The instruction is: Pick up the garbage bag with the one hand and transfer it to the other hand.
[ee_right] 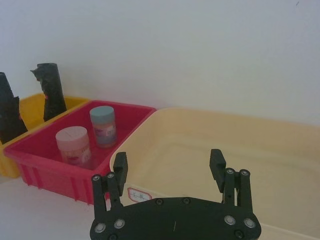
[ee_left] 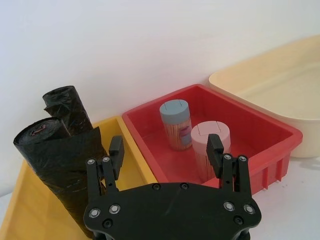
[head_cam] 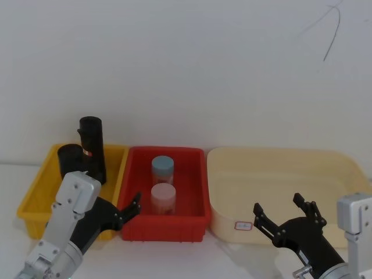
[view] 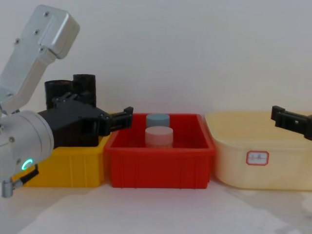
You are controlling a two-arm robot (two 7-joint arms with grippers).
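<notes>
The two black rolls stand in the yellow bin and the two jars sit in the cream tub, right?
No: the head view shows the blue-lidded jar and pink-lidded jar in the red bin. The garbage bag and slimmer roll do stand in the yellow bin.

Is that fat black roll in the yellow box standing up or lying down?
Standing up: the garbage bag sits on end in the yellow bin, its round end facing up.

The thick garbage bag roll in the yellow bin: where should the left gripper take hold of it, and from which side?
Probably the upper part of the garbage bag, which stands above the rim of the yellow bin, taken from the front with the open left gripper across its round body; the slimmer roll crowds its back.
</notes>
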